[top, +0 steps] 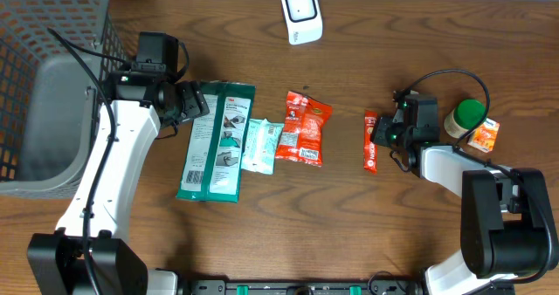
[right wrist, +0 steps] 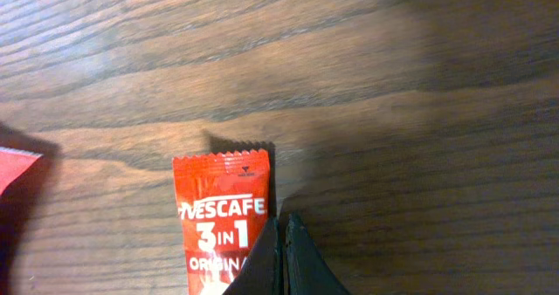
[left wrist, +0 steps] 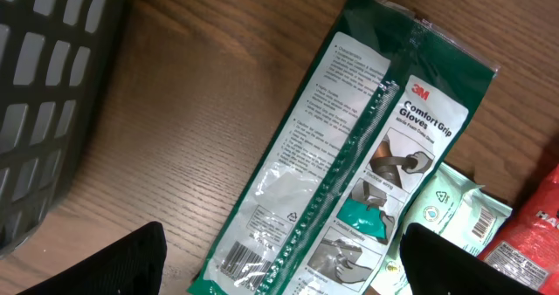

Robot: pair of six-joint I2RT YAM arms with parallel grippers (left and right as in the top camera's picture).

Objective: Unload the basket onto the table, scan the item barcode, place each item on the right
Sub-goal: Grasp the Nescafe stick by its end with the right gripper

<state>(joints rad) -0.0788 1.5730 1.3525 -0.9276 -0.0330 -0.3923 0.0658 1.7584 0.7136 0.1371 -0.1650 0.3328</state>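
A green glove pack (top: 217,142) lies flat at centre-left, and its barcode (left wrist: 238,258) faces up near one end. My left gripper (top: 197,103) hovers over that pack's far left corner, open; in the left wrist view its black fingers (left wrist: 113,264) straddle the pack with nothing held. A white scanner (top: 301,14) stands at the back centre. A red Nescafe stick (right wrist: 218,234) lies at the right (top: 370,140). My right gripper (right wrist: 281,260) is shut and empty, its tips at the stick's right edge.
A pale wipes pack (top: 260,145) and a red snack pack (top: 303,127) lie between the glove pack and the stick. A grey basket (top: 52,33) fills the far left. A green-capped bottle (top: 465,116) and a small orange box (top: 483,135) sit at the right.
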